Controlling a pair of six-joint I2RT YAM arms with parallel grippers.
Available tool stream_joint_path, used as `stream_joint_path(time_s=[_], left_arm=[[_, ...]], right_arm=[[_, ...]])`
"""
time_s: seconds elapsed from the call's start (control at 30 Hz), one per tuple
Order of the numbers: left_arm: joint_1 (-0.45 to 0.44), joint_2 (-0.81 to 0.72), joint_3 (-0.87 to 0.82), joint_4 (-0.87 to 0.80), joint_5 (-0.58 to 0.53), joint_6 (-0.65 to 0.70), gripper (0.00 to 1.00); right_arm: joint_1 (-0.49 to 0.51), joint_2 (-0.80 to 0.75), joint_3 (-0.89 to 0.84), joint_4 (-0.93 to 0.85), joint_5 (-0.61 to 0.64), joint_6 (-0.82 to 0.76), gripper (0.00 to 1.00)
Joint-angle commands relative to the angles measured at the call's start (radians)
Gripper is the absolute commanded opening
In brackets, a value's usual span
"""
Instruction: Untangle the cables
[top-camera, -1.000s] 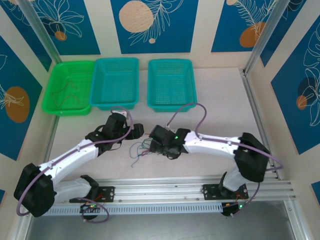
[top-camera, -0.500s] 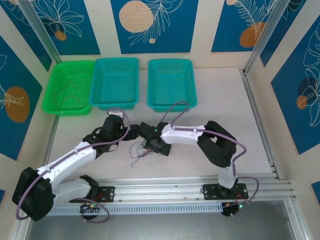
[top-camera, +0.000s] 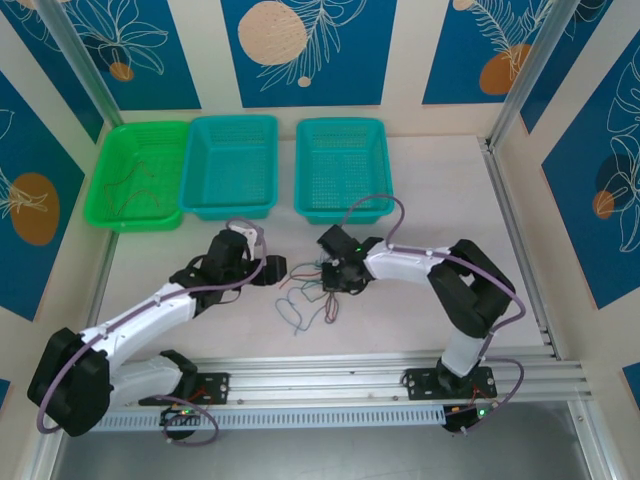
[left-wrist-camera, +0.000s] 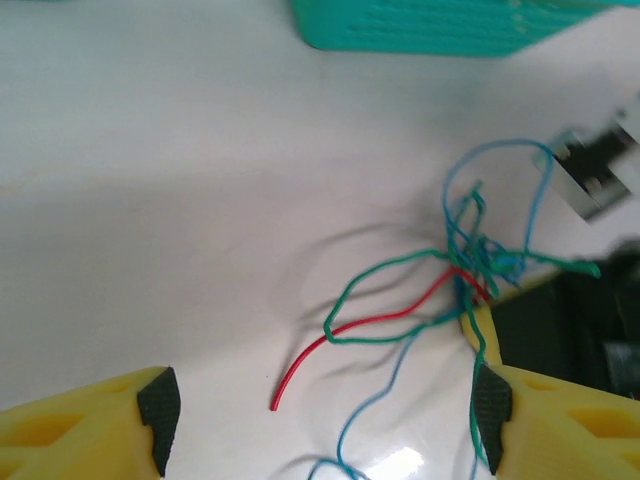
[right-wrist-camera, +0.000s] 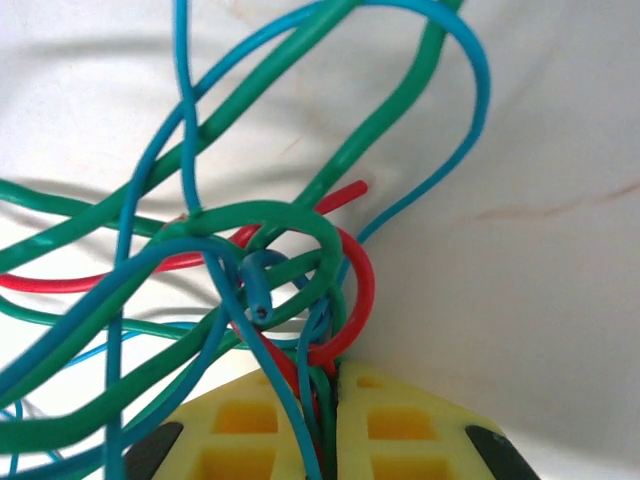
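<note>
Several cables (right-wrist-camera: 365, 290) clamped (right end effector (right-wrist-camera: 330, 388)).

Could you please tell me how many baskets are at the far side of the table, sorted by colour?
Green basket: 1
Teal baskets: 2 (middle teal basket, right teal basket)
Total: 3
</note>
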Motion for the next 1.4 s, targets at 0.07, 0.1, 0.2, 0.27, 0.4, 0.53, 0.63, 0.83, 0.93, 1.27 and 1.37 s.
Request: stream_joint_path(time_s=[0.07,0.1,0.2,0.27,0.4,0.53,0.63,0.83,0.93,1.27,1.37], left_arm=[[0.008,0.054,-0.041,0.118,0.217,0.158,0.71],[0.008,0.065,-0.042,0.117,0.224,0.177,0.7],[0.007,0.096,-0.059,0.144,0.275,0.25,0.64],[0.008,0.109,-0.081,0.196,0.334,0.301,0.64],[0.008,0.119,-0.121,0.291,0.323,0.33,0.63],[0.008,0.144,-0.126,0.361,0.373,0.331,0.59],[0.007,0.174,-0.124,0.406,0.439,0.318,0.52],[0.008,0.216,-0.125,0.443,0.466,0.289,0.33],[0.007,0.216,-0.129,0.454,0.458,0.271,0.0],[0.007,0.01,-0.135,0.292,0.098,0.222,0.0],[0.009,-0.082,-0.137,0.206,-0.023,0.216,0.0]], right_arm=[[-0.128,-0.135,-0.1,0.093,-0.246,-0.347,0.0],[-0.144,-0.149,-0.1,0.087,-0.276,-0.372,0.01],[-0.172,-0.176,-0.09,0.055,-0.334,-0.442,0.0],[-0.179,-0.187,-0.08,0.037,-0.364,-0.474,0.01],[-0.195,-0.199,-0.071,0.027,-0.422,-0.491,0.0],[-0.203,-0.201,-0.062,0.02,-0.458,-0.491,0.0],[-0.206,-0.205,-0.06,0.026,-0.476,-0.48,0.0],[-0.224,-0.213,-0.062,0.041,-0.504,-0.453,0.0],[-0.227,-0.213,-0.067,0.048,-0.492,-0.441,0.0],[-0.245,-0.09,-0.065,-0.126,0.128,-0.224,0.2],[-0.267,-0.087,-0.092,-0.136,0.187,-0.178,0.25]])
